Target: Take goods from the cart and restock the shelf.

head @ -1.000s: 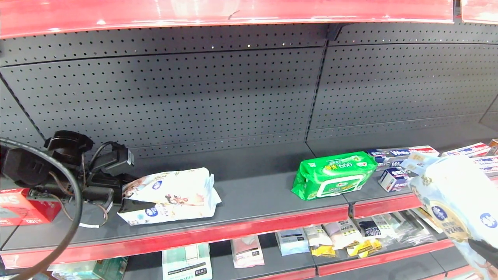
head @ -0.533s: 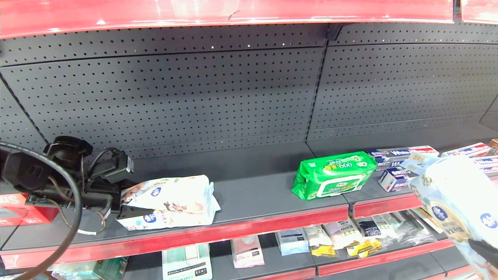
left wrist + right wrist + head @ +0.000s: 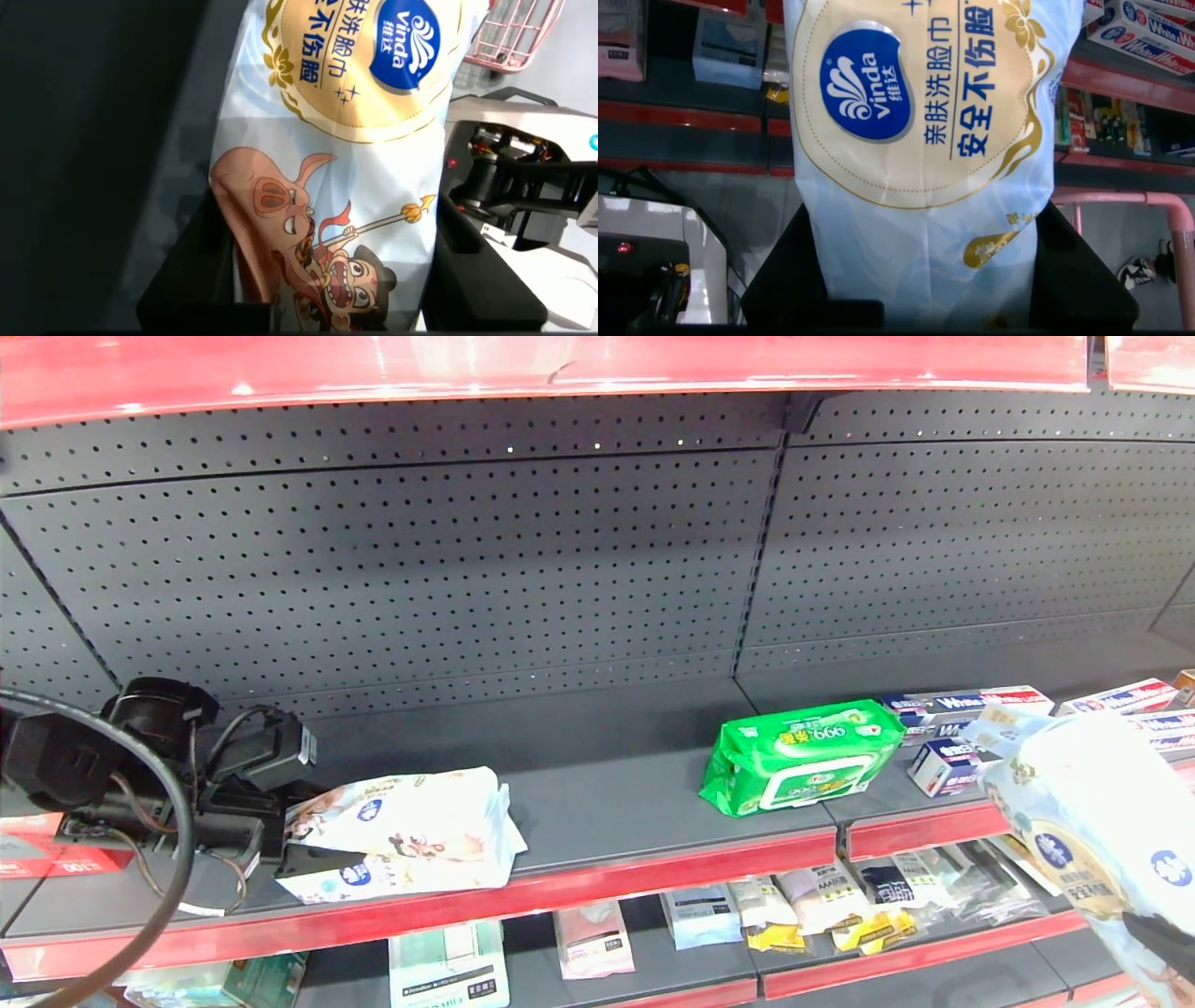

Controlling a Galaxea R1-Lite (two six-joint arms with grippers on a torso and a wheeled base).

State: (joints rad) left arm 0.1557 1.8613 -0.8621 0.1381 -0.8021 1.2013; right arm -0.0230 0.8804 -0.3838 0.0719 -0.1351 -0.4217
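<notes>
A white tissue pack (image 3: 411, 831) with cartoon print lies on the grey shelf board (image 3: 607, 803) at the left, near its red front edge. My left gripper (image 3: 285, 845) is shut on the pack's left end; the left wrist view has the same pack (image 3: 327, 187) clamped in the left gripper (image 3: 327, 289). A second white pack (image 3: 1092, 812) is held in the air at the lower right, in front of the shelf. My right gripper (image 3: 1162, 938) is shut on its lower end, and in the right wrist view that pack (image 3: 915, 140) sits in the right gripper (image 3: 924, 280).
A green wipes pack (image 3: 798, 754) lies mid-shelf, with toothpaste boxes (image 3: 962, 702) to its right. A red box (image 3: 47, 849) sits at the far left behind my left arm. The lower shelf holds several small packets (image 3: 812, 896). A pink cart (image 3: 509, 37) stands behind.
My left gripper has sunk a little and drawn toward the shelf's front edge, bringing its pack down flatter on the board. The right arm and its pack have hardly moved.
</notes>
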